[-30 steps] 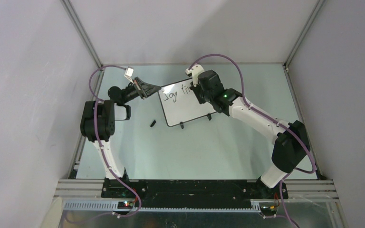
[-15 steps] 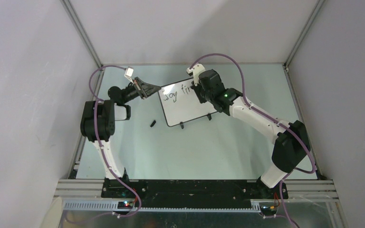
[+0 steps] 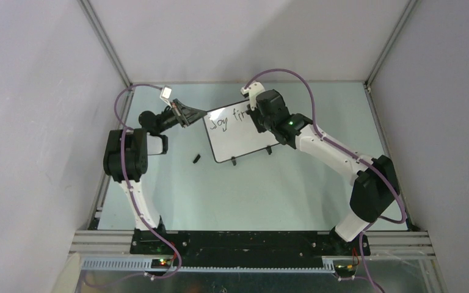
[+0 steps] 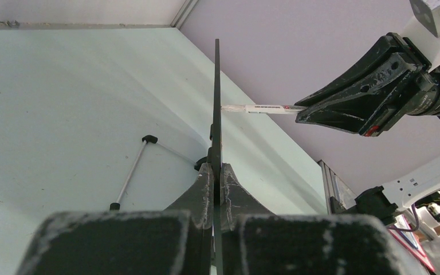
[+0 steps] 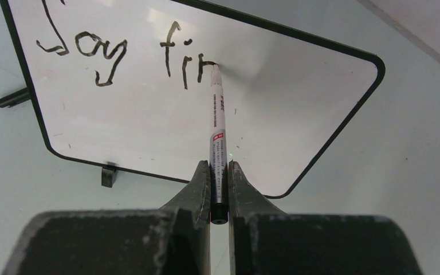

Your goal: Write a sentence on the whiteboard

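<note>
The whiteboard stands tilted at the table's far middle; it also shows in the right wrist view and edge-on in the left wrist view. My left gripper is shut on its left edge. My right gripper is shut on a white marker pen, whose tip touches the board. The sentence reads "Joy fin" in black strokes, its last letter partly drawn; in the top view the writing is partly hidden by my right gripper. The pen also shows in the left wrist view.
A small black pen cap lies on the table left of the board's lower corner. The board's black feet rest on the table. Grey walls close in the back and both sides.
The right gripper has shifted slightly to the right along the board with the pen. The left arm and the board have not moved.
</note>
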